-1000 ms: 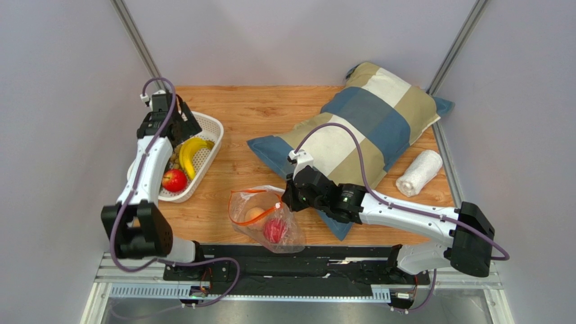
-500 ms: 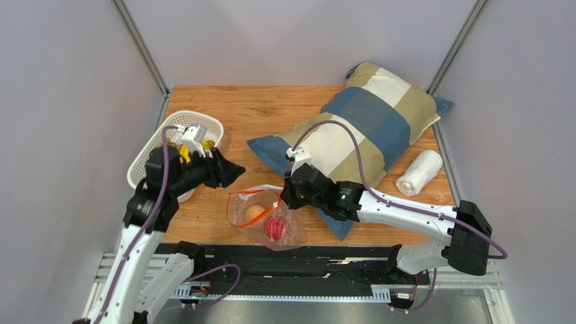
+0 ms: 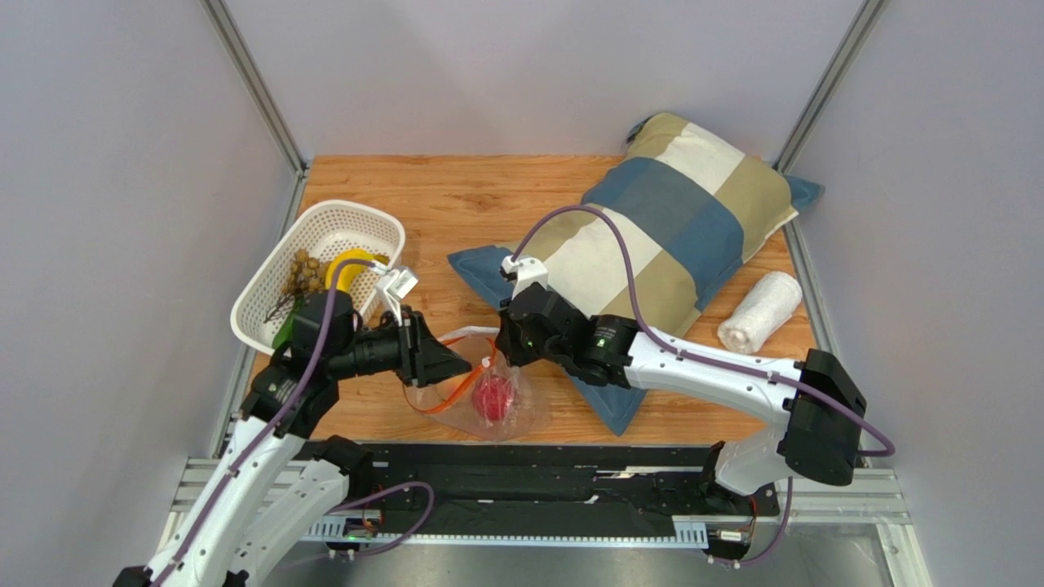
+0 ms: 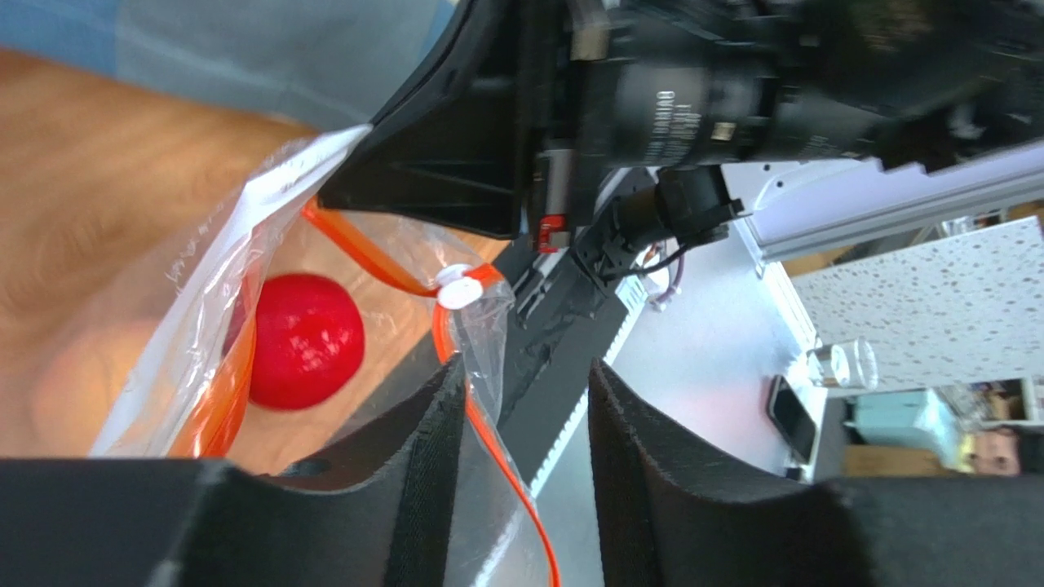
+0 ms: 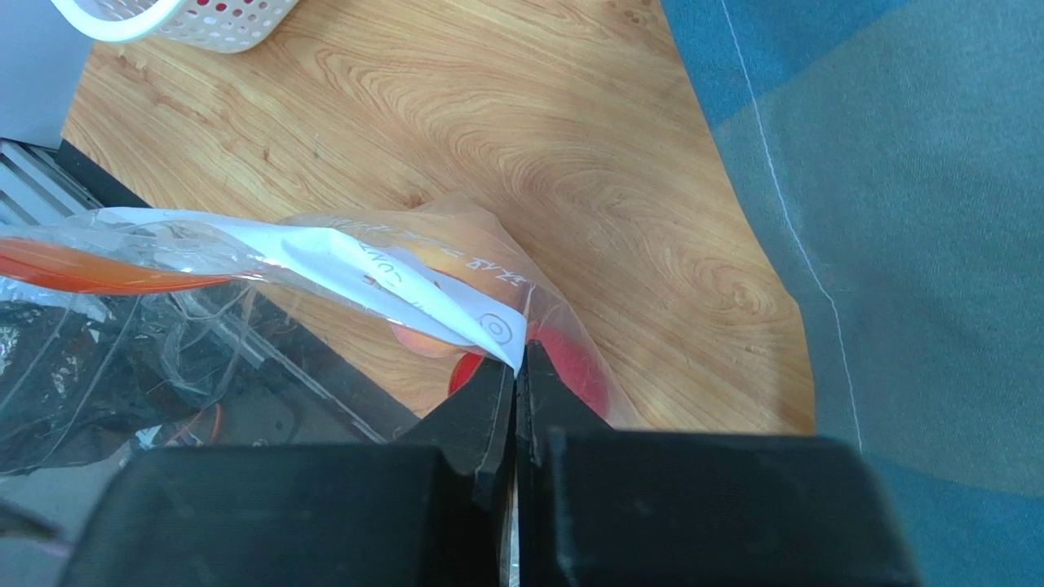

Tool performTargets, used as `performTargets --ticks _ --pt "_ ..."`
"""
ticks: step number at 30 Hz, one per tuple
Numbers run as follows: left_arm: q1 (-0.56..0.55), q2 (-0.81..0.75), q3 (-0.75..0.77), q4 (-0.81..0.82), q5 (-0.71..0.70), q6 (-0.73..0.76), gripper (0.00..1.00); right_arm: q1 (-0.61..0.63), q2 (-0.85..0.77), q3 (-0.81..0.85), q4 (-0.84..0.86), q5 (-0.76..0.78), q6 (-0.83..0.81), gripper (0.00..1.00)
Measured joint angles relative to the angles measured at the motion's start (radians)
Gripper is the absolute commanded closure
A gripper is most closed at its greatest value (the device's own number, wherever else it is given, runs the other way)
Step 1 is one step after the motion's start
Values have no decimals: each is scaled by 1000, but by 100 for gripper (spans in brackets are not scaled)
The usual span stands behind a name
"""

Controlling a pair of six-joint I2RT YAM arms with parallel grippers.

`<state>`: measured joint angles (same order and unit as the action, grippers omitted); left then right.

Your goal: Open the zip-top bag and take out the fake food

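Observation:
The zip-top bag (image 3: 515, 410) lies near the table's front edge with its mouth open. A red apple (image 3: 493, 400) shows inside it, also in the left wrist view (image 4: 300, 343). A peach (image 5: 423, 340) shows through the plastic in the right wrist view. My right gripper (image 3: 500, 349) is shut on the bag's rim by the white label (image 5: 404, 287). My left gripper (image 4: 527, 379) is open at the bag's mouth. The orange zipper strip (image 4: 472, 422) runs between its jaws, against one finger. The banana (image 3: 349, 263), grapes (image 3: 300, 272) and a green vegetable (image 3: 284, 330) lie in the basket.
The white mesh basket (image 3: 368, 220) stands at the left. A patchwork pillow (image 3: 662, 220) lies behind my right arm and a rolled white towel (image 3: 760, 312) at the right. The black rail (image 3: 552, 471) runs along the front edge.
My left arm swung from the basket down and right to the bag's mouth. My right gripper drew the bag's rim slightly left and back, staying shut on it.

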<state>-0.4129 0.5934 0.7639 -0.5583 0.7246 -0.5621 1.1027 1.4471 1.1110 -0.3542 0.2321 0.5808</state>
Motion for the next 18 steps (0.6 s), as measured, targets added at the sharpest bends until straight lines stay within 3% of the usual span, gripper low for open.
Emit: performTargets --ticks 6,11,12,18 --pt "-72 138 4 -64 -54 19 70 -3 8 19 0 -4 -5 100" --pt "-233 224 63 -158 -288 36 79 -6 8 36 -3 -5 -2 100" --pt "-256 223 77 -171 -375 33 79 -6 8 38 -4 -6 0 100" --pt "-300 70 39 -123 -530 -6 76 -6 6 40 -6 -16 13 100"
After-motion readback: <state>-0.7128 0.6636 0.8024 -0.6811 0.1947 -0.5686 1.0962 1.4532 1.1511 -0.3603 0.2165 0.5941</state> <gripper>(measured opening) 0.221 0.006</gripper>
